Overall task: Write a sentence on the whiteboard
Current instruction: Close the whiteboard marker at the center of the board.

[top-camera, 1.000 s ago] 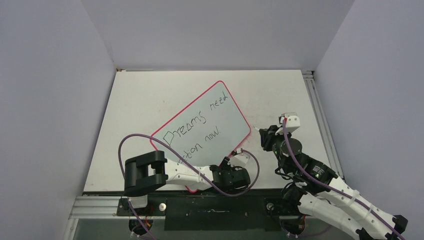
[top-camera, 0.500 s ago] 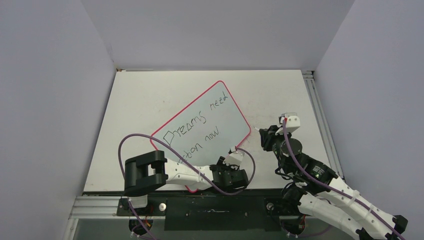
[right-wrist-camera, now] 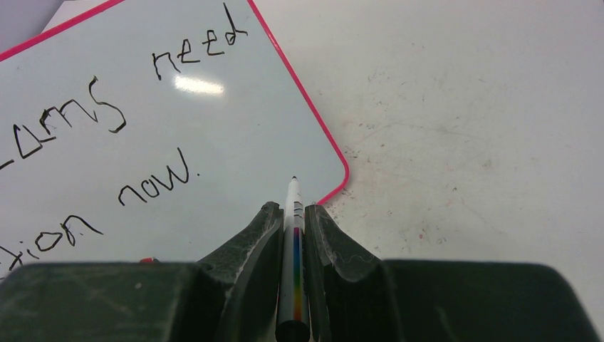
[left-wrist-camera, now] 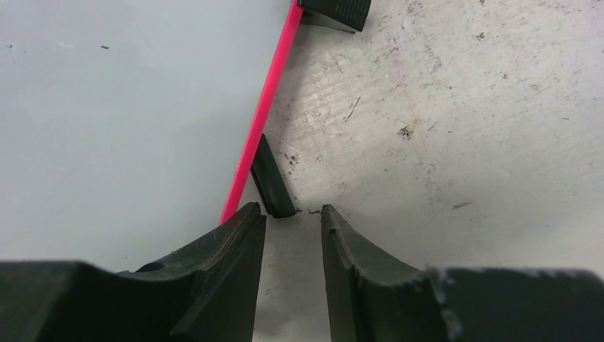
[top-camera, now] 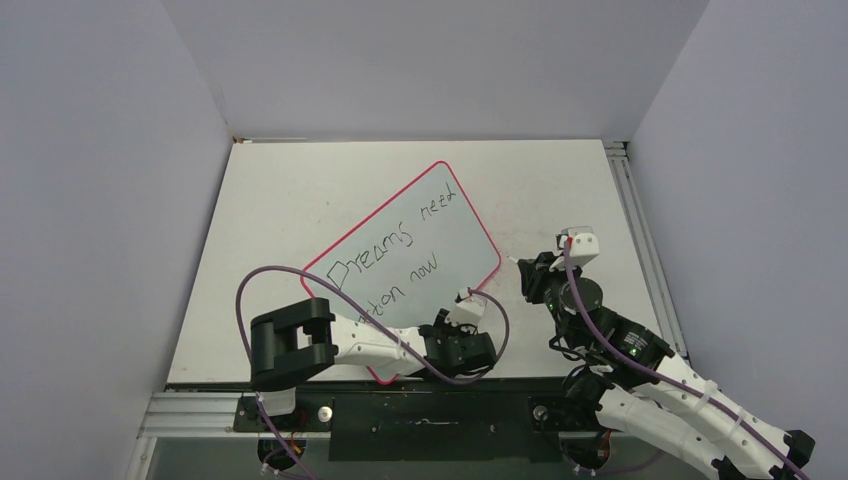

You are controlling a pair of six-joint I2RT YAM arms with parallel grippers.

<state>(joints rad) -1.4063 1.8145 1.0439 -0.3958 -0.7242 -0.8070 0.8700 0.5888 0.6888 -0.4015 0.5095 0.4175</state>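
Right gripper [right-wrist-camera: 293,209] is clamped on a marker [right-wrist-camera: 293,246], its tip pointed ahead at the whiteboard [right-wrist-camera: 235,135] corner. The sentence [right-wrist-camera: 153,174] is seen ahead-left. Left gripper [left-wrist-camera: 293,215] is parted narrowly and empty. A black foot [left-wrist-camera: 271,178] at the pink rim [left-wrist-camera: 261,114] lies just ahead.

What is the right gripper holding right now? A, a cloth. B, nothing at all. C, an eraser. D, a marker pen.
D: in the right wrist view, the right gripper is closed on a slim white marker with a rainbow stripe, its tip pointing out over the corner of the whiteboard.
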